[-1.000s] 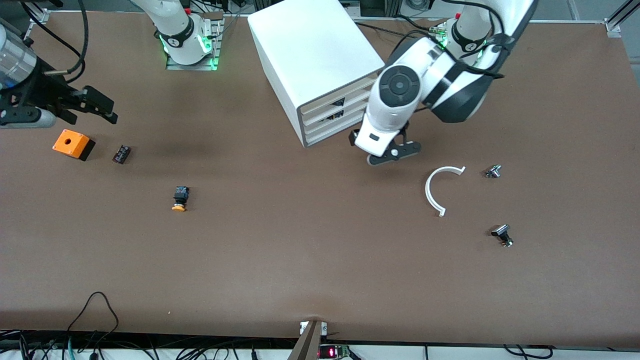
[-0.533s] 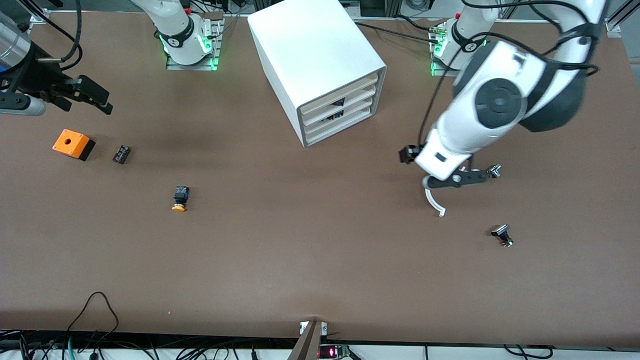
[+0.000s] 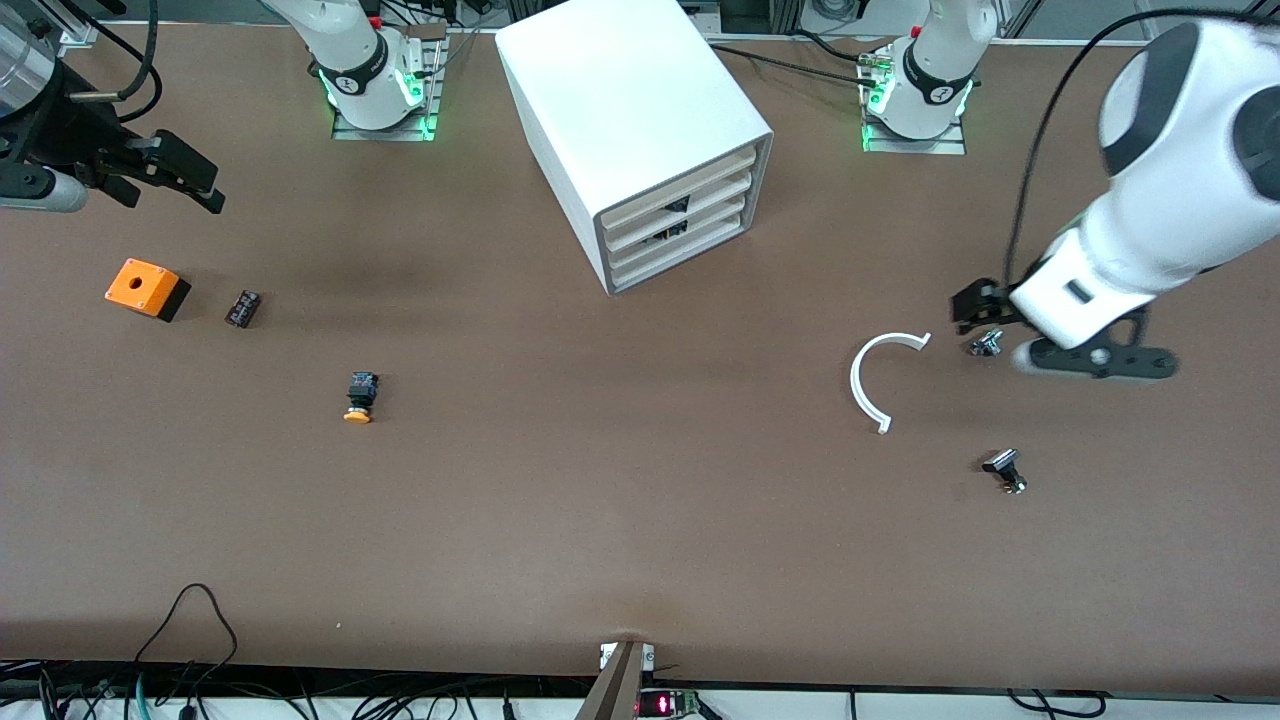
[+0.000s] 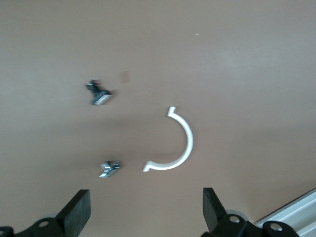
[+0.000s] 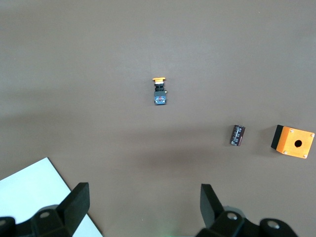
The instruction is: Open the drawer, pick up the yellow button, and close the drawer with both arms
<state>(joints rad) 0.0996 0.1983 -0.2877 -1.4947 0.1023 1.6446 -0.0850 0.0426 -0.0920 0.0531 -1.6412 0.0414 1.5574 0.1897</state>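
The drawer (image 3: pixel 676 187), the top cream front of the white cabinet (image 3: pixel 620 100), sits shut. The button (image 3: pixel 360 397) lies on its side on the worktop (image 3: pixel 600 500), orange cap toward the front camera.

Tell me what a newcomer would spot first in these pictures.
The white cabinet stands between the arms' bases, its drawer shut. The button lies on the bare table, nearer the front camera, toward the right arm's end, near an orange box. The left gripper hangs open beside a white curved piece; the right gripper waits open above the orange box.
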